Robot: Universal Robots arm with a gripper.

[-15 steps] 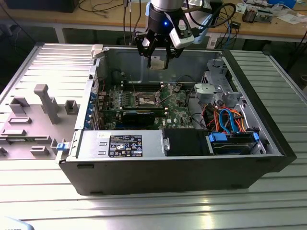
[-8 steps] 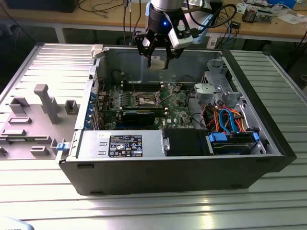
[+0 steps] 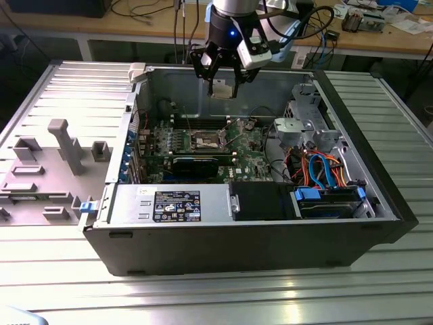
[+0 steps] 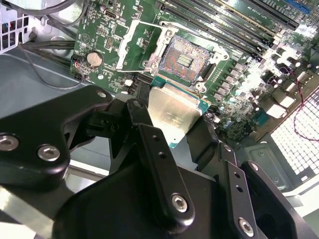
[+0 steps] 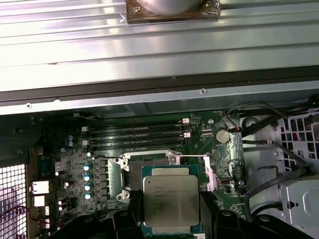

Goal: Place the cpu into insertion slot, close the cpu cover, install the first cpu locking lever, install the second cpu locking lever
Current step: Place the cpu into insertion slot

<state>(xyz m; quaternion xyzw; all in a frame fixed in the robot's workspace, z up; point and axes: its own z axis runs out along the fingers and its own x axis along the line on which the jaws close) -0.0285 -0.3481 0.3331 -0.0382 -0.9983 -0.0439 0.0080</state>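
Gripper (image 3: pixel 222 81) clamped on the cpu (image 3: pixel 222 89), held high. Insertion slot (image 3: pixel 205 140) sat uncovered at 6 o'clock from it in the exterior view. Risk: a skewed chip landing crooked, bending socket contacts.

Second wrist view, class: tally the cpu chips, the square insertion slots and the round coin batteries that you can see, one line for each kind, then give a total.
cpu: 1
insertion slot: 1
coin battery: 1
Total: 3
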